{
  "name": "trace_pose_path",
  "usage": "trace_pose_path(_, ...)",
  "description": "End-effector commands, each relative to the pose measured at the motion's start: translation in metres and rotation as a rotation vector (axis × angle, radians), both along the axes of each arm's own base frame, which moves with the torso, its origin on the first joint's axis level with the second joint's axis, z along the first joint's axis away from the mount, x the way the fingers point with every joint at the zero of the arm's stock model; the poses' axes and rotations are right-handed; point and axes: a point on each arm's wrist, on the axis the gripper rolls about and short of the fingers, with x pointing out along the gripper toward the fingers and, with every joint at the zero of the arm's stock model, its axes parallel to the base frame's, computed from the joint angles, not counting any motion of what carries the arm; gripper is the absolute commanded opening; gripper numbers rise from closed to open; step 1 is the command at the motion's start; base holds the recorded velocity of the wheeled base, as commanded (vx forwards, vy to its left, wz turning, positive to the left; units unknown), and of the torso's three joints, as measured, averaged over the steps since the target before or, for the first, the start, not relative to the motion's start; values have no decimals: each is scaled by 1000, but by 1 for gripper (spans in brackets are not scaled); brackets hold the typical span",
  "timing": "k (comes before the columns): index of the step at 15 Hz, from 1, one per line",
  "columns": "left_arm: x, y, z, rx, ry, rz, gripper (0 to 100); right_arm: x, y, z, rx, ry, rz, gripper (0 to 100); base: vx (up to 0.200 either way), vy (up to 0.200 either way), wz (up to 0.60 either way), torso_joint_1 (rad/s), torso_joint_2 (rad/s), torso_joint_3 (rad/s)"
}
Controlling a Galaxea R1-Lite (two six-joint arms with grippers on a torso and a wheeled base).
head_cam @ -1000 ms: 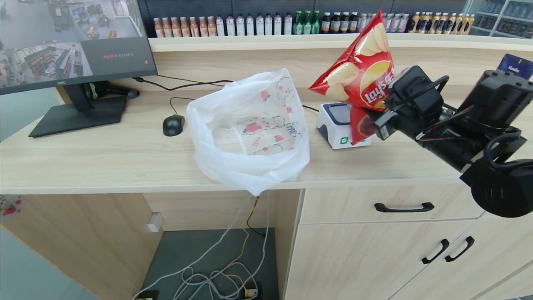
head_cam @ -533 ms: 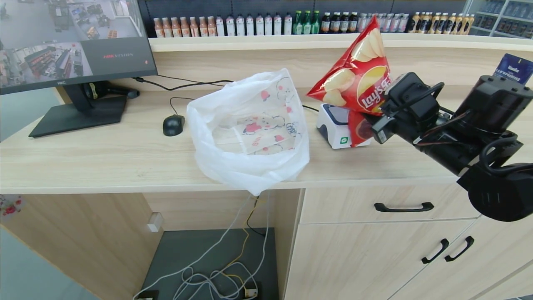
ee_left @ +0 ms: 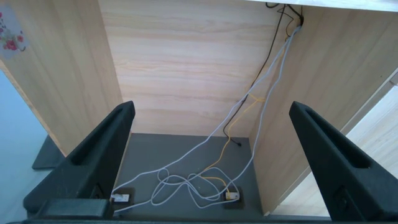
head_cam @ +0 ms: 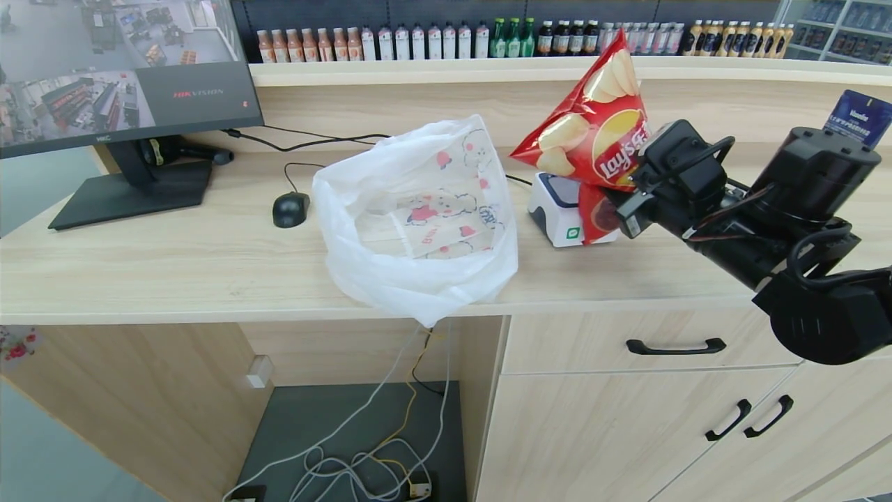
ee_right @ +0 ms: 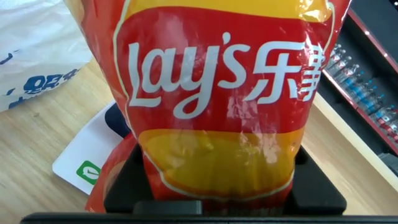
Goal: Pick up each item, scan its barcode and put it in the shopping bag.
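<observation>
Shelved bottles (head_cam: 446,40) are ranged in a row behind a light wooden desk (head_cam: 174,265). At the desk's far left corner a monitor (head_cam: 118,70) is stood on a black stand, and a black mouse (head_cam: 290,209) is laid to its right, nearer the middle of the desk. In front of the desk, facing the open recess, the left gripper (ee_left: 211,106) is held with its fingers spread wide and nothing between them; loose cables (ee_left: 205,180) are seen on the dark floor plate beyond it. About midway along the front edge the white shopping bag (head_cam: 418,223) is set with its mouth open, its bottom slightly overhanging that edge. Just beside it to the right a white barcode scanner (head_cam: 557,209) is placed on the desk. A red chip bag (head_cam: 599,125) is held upright over the scanner's right side, its lower end clamped between the closed fingers of the right gripper (head_cam: 621,202); whether bag and scanner touch cannot be told.
</observation>
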Motion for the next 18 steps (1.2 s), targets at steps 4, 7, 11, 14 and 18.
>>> trace_pose_path(4,0,0,0,-1,0,-1,100,3,1,-2,0,4,2,0,0,0,0,0,0,0)
trace_pose_path(7,0,0,0,1,0,-1,100,2,1,-2,1,4,3,0,0,0,0,0,0,0)
trace_pose_path(11,0,0,0,-1,0,-1,100,-1,1,3,6,-7,6,0,0,0,0,0,0,0)
trace_pose_path(14,0,0,0,-1,0,0,100,-9,3,11,12,-29,19,0,0,0,0,0,0,0)
trace_pose_path(18,0,0,0,-1,0,0,100,-36,14,22,97,-22,66,0,0,0,0,0,0,0)
